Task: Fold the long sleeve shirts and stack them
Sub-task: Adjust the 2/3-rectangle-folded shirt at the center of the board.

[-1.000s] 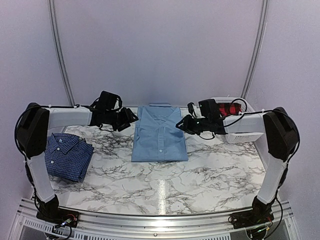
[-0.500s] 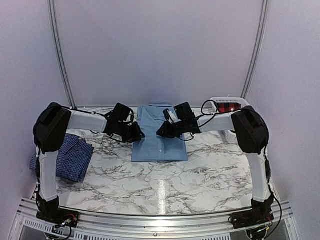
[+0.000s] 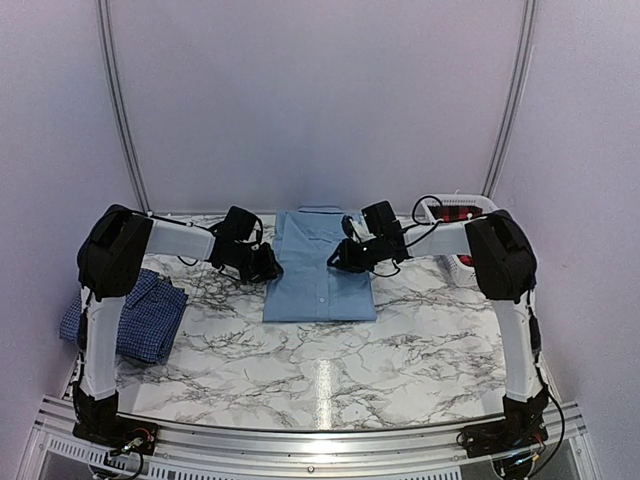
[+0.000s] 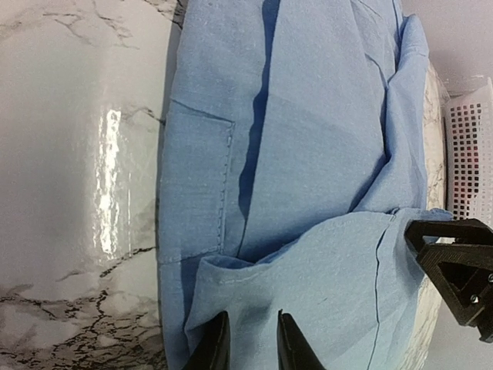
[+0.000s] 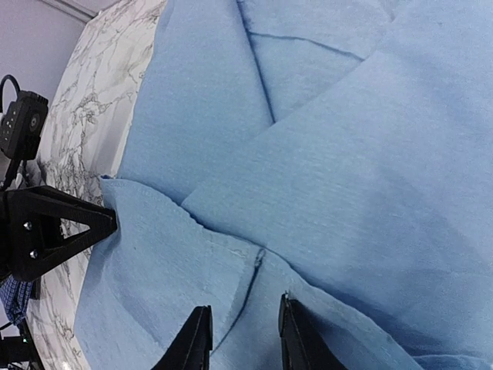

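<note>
The light blue shirt point(image 3: 320, 275) lies folded into a flat rectangle, collar to the far side, at the back-centre of the glossy marble-veined table point(image 3: 400, 350). The dark checked shirt point(image 3: 140, 315) sits folded at the left edge, well apart. The left gripper point(image 3: 271, 267) meets the blue shirt's left edge, and the right gripper point(image 3: 336, 261) is over its right half.

Left wrist: soft woven cloth with a stitched pocket point(image 4: 196, 185) runs between narrowly parted black fingers point(image 4: 218, 347).

Right wrist: a hemmed fold lies between the fingers point(image 5: 192, 343). Whether either gripper pinches the cloth cannot be told.
</note>
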Action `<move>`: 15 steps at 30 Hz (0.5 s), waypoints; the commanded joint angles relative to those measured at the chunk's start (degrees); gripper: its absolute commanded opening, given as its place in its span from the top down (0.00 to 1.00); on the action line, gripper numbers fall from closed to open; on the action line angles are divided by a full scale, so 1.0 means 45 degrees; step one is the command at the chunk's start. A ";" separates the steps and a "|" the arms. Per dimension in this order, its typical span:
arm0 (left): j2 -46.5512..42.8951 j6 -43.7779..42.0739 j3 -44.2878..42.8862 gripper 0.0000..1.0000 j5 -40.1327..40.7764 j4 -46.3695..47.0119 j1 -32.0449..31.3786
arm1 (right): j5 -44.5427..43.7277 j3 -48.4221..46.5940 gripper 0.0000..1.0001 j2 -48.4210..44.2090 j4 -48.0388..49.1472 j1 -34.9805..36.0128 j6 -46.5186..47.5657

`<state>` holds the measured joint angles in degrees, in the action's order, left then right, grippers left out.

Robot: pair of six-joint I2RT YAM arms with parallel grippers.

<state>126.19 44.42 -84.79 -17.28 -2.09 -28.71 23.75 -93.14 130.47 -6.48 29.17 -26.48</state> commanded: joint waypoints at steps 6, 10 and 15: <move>0.0083 -0.0239 -0.0005 0.77 0.0111 -0.0609 0.0052 | 0.0422 0.0180 0.64 -0.0272 0.0062 -0.0967 0.0701; 0.0012 -0.0247 -0.0005 0.77 0.0103 -0.0630 0.0052 | 0.0451 -0.0549 0.61 -0.0031 -0.0504 -0.1072 0.1107; -0.0226 -0.0337 -0.0034 0.77 0.0108 -0.0717 0.0051 | 0.0238 -0.0633 0.59 -0.0741 -0.0931 -0.1039 0.1342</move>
<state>126.19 44.23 -84.79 -17.04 -2.20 -28.71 25.17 -93.84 129.43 -8.43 24.51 -22.50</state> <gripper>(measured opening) 0.232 0.407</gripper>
